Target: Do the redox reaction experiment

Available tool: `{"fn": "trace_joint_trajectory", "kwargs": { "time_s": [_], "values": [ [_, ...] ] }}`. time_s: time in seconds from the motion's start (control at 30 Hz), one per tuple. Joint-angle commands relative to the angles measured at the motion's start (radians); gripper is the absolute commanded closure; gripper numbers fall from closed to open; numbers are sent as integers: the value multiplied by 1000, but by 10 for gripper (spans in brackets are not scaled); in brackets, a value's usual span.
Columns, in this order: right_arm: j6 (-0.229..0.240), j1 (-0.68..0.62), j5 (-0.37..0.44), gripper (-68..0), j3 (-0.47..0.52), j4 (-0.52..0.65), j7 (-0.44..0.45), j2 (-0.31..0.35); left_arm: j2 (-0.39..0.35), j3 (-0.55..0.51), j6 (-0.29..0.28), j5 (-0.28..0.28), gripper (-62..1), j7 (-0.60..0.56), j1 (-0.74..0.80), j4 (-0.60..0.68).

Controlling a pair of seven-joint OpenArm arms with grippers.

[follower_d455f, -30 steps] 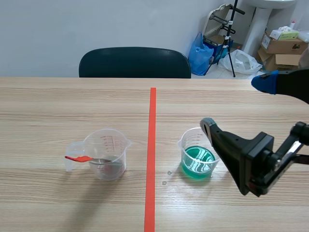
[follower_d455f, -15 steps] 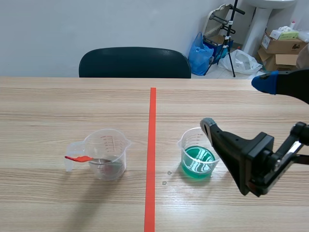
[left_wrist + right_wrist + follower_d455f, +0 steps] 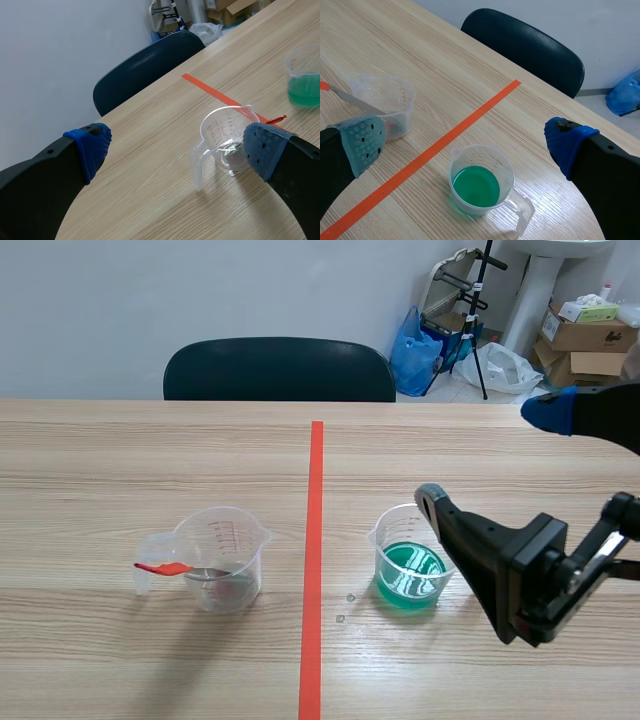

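No change is seen over the last second: both arms are held still and nothing on the tabletop has been shifted. The right tool is spread wide above the beaker of green liquid, which stands ungripped just right of the tape line. The left tool is likewise released, off to the side of the clear beaker holding the red-handled spoon. The experiment is judged barely begun, with no grasp yet made.

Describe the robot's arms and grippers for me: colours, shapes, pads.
The left gripper has two thick black fingers, each tipped with a blue dotted pad. The right gripper is alike, but one pad is grey-green with dark dots, the other blue. The right arm is black and jointed.
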Motion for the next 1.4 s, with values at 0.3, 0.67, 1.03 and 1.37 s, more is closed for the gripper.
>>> {"fn": "trace_joint_trajectory", "kwargs": {
  "time_s": [0.3,0.67,1.03,1.37],
  "values": [
    [0,11,11,-679,8,6,11,0,5,0,2,-11,-563,-8,11,10],
    [12,11,11,-679,8,6,11,0,5,0,2,-11,-563,-8,11,10],
    [19,11,14,-679,7,6,11,0,5,0,2,-11,-563,-8,11,10],
    [23,11,14,-679,7,6,12,0,5,0,2,-11,-563,-8,11,10]
  ]
}}
